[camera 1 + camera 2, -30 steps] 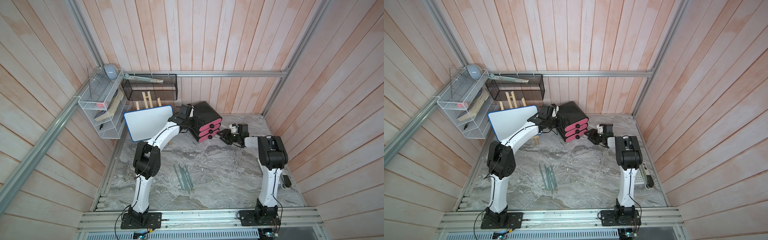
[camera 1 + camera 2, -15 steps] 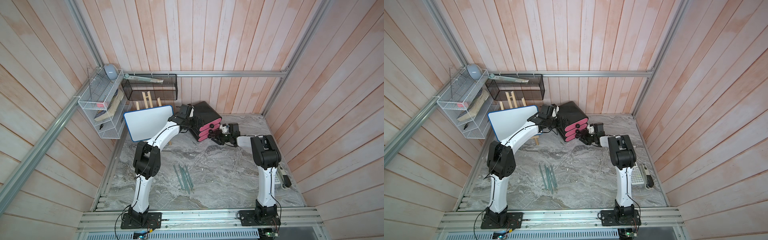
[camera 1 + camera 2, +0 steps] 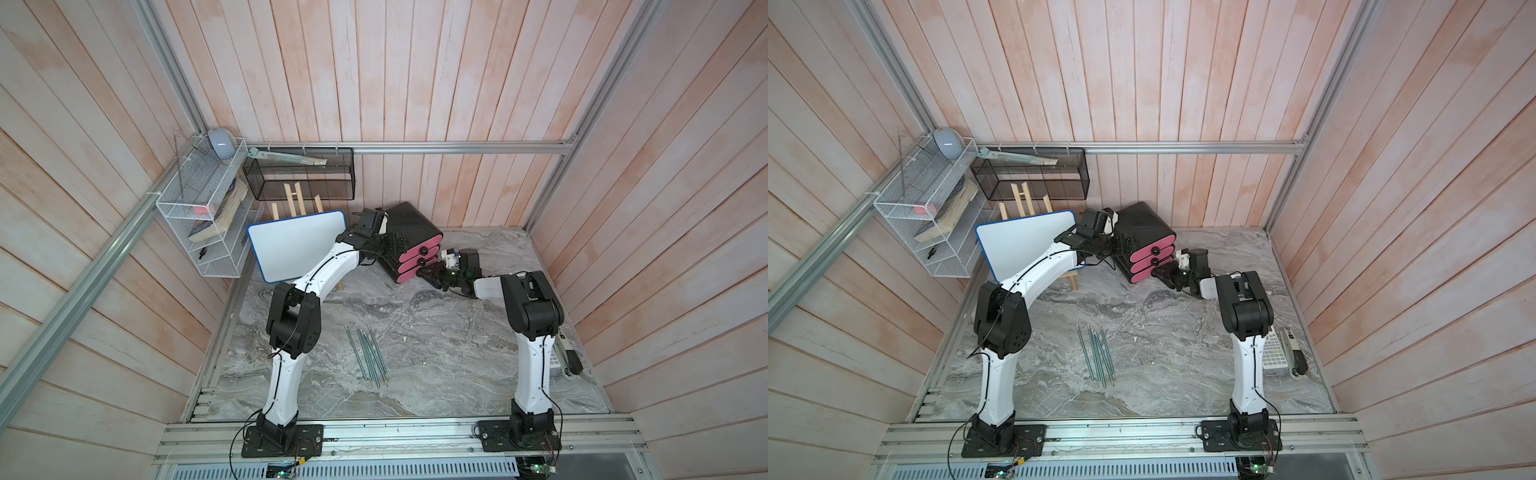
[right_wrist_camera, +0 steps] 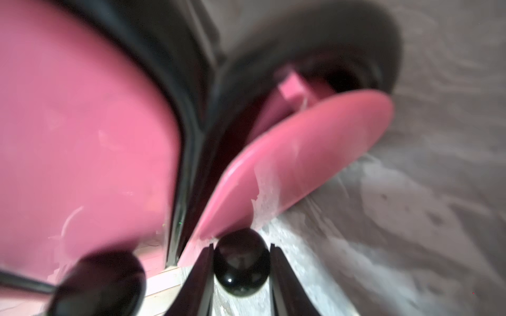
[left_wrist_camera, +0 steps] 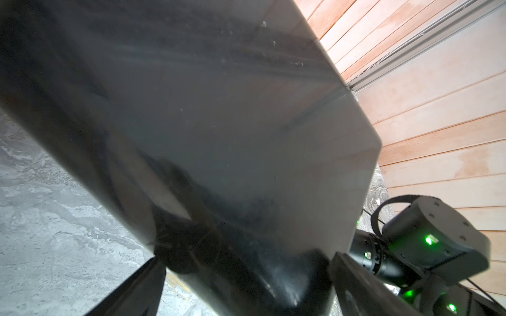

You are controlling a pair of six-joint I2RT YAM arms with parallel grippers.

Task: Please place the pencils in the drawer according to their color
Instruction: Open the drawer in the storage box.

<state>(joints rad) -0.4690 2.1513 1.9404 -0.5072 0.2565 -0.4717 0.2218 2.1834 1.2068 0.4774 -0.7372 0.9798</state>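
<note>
The right gripper (image 3: pixel 427 273) has arrived! A second ago it hung well off to the side of the drawer cabinet (image 3: pixel 411 222), and now it is right at the front of the bottom drawer (image 3: pixel 409 272). The wrist view tells it best: the round black knob (image 4: pixel 241 262) sits squarely between the two fingers, both against its sides, so the gripper has narrowed into a grasp on that knob. The pink front looks angled off the black shell with a dark gap behind it. It seems ajar by a sliver, though the blur makes that hard to swear to.

On the far side, the left gripper (image 3: pixel 388 245) is tight against the cabinet's flank. Its wrist view is filled with glossy black wall, and its fingers are spread wide. It reads as a brace for the coming pull.

So the sorting itself has not begun; this is the step of opening a compartment. The pencils (image 3: pixel 368 358) lie on the tabletop (image 3: pixel 457 332), well apart from the cabinet and between the two arms. They are a handful of slim teal-green sticks, nearly parallel and bunched close together. No black or yellow ones show in either top view.
</note>
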